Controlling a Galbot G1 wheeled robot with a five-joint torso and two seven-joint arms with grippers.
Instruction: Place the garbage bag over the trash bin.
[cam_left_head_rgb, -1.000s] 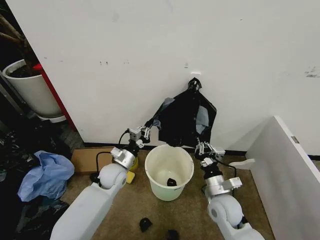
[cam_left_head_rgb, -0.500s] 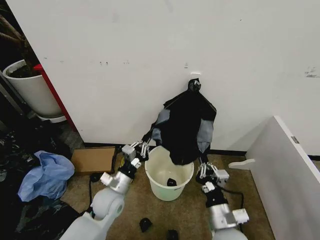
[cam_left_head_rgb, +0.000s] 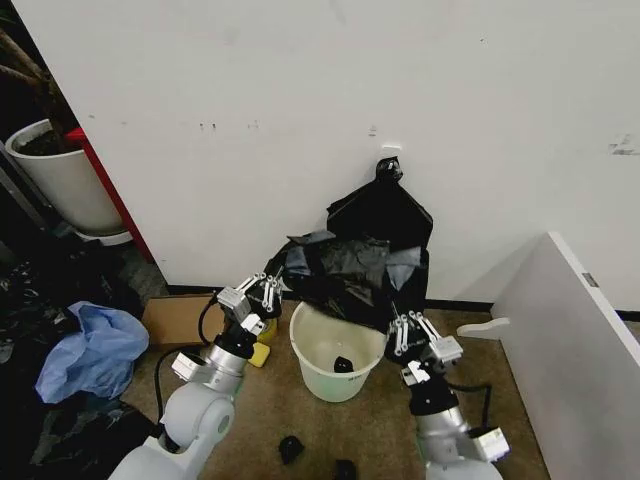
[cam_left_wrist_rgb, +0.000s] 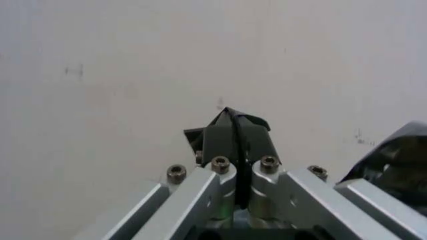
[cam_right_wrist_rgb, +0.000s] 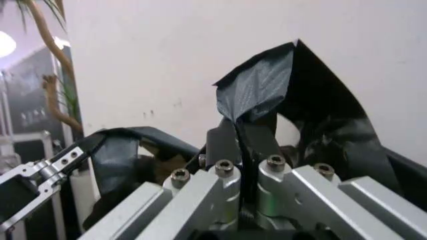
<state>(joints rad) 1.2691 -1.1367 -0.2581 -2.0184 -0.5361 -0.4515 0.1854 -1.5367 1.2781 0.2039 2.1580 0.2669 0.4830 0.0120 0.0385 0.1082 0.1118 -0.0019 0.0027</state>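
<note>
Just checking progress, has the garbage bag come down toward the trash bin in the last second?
No. The garbage bag, pinched by both pincers, has been lifted higher above the trash bin rim, spreading wider.

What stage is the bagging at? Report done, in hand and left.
Done: both grippers have hold of the garbage bag. In hand: the left gripper and right gripper hold it spread above the trash bin. Left: the bag is not yet over the bin's rim.
</note>
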